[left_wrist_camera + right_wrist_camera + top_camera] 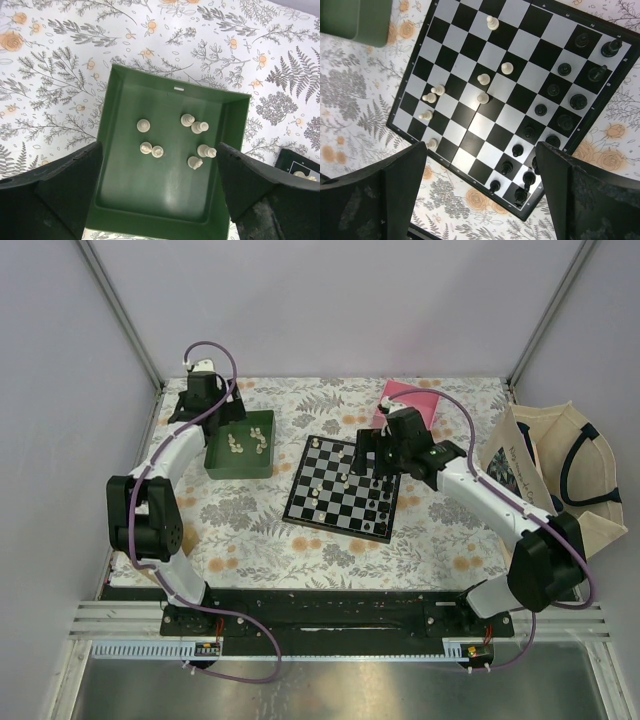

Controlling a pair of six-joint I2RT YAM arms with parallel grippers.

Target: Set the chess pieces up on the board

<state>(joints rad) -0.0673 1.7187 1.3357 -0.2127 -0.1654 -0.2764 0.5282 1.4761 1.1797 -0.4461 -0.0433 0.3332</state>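
Looks like smooth, faintly glossy plastic in tray (165,195) and pieces (143,125). Shows slight sheen on the board (470,125), matt print on the table cover (60,75), rough matt black on the fingers (60,200).

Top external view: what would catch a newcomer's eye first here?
The checkered board at mid-table, with black pieces ranked along its right side and cream-white pieces scattered over its left half. Next, the green tray to the board's left, holding several more white ones, with the left hand open above it.
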